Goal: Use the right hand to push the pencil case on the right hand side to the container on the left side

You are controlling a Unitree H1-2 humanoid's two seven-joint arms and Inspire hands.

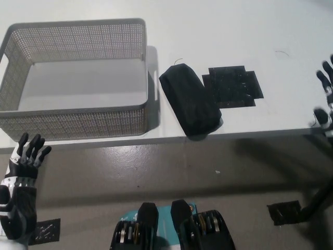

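Observation:
A black pencil case [190,100] lies slanted on the white table, its upper end close beside the right wall of the grey mesh container [78,122]. The container stands at the left and holds nothing that I can see. My black right hand [325,99] shows only at the picture's far right edge, fingers spread and open, well away from the case. My left hand [22,179] rests at the lower left below the table edge, open, holding nothing.
A black patch of tape squares [231,86] lies on the table just right of the pencil case. The table's front edge [250,133] runs across the middle, with floor below. A dark tape mark [285,212] sits on the floor at lower right.

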